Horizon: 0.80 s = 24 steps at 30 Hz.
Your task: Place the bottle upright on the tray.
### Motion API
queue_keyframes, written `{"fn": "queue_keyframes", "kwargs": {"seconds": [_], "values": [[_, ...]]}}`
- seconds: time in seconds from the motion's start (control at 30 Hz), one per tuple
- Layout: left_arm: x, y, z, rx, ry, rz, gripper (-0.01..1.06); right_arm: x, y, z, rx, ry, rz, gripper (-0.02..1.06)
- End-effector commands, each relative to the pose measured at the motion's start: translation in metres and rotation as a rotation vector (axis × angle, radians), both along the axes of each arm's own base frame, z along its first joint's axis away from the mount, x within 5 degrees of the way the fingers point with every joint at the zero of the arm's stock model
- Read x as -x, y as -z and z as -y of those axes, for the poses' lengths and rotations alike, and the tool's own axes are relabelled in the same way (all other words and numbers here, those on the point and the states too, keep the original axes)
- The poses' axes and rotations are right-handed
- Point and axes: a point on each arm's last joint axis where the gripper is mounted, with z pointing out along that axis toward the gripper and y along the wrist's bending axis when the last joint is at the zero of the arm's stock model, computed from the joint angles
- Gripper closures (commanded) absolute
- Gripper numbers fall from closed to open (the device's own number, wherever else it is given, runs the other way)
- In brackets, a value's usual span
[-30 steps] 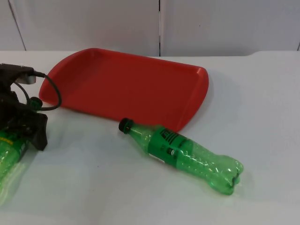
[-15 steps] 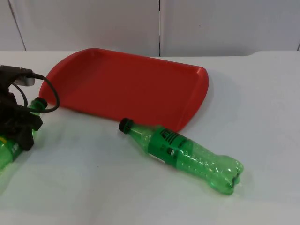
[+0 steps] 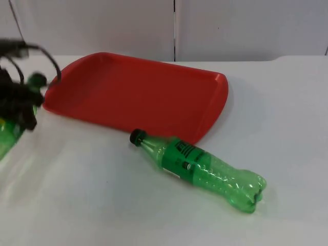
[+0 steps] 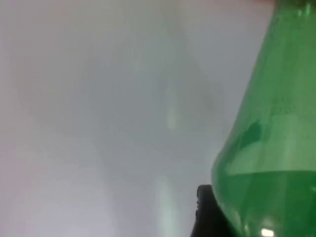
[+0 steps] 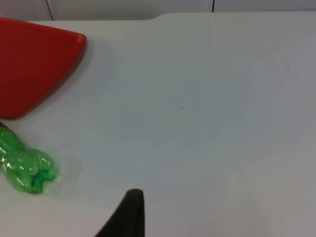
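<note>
The white surface [image 3: 154,205] spreads under me, with the red tray [image 3: 138,95] lying flat near its far edge. A green bottle [image 3: 202,169] lies on its side just in front of the tray, black cap toward it. My left fingers [image 3: 18,105] are clamped on a second green bottle [image 3: 11,130] beside the tray's left end. My right arm waits; my right fingers [image 5: 129,212] are open.

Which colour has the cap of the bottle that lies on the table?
Black; the top view shows the cap best.
</note>
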Motion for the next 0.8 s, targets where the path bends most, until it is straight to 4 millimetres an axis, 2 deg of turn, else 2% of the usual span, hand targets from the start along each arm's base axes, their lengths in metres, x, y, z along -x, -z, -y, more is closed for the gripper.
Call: {"fn": "queue_keyframes", "kwargs": {"seconds": [0.0,0.07,0.1,0.13,0.3,0.33,0.47,0.5,0.63,0.77], "values": [[0.0,-0.031,0.002,0.049,-0.061,0.099,1.05,0.0,0.001,0.0,0.0,0.008,0.004,0.0],[0.004,-0.058,0.006,0.086,-0.076,0.18,1.05,0.0,0.001,0.0,0.0,0.008,0.004,0.0],[0.004,-0.058,0.006,0.086,-0.076,0.18,1.05,0.0,0.001,0.0,0.0,0.008,0.004,0.0],[0.006,-0.069,0.008,0.115,-0.087,0.211,1.05,0.0,0.001,0.0,0.0,0.008,0.004,0.0],[0.02,-0.136,0.02,0.241,-0.029,0.465,1.05,0.0,0.001,0.0,0.0,0.008,0.004,0.0],[0.02,-0.136,0.02,0.241,-0.029,0.465,1.05,0.0,0.001,0.0,0.0,0.008,0.004,0.0],[0.033,-0.183,0.026,0.308,-0.006,0.697,1.05,0.0,0.001,0.0,-0.002,0.007,0.004,0.0],[0.033,-0.183,0.026,0.308,-0.006,0.697,1.05,0.0,0.001,0.0,-0.002,0.007,0.004,0.0],[0.04,-0.215,0.023,0.279,0.007,0.907,1.05,0.0,0.001,0.0,-0.002,0.007,0.004,0.0],[0.04,-0.222,0.023,0.214,0.068,0.987,1.05,0.0,0.001,0.0,-0.002,0.007,0.004,0.0]]}}
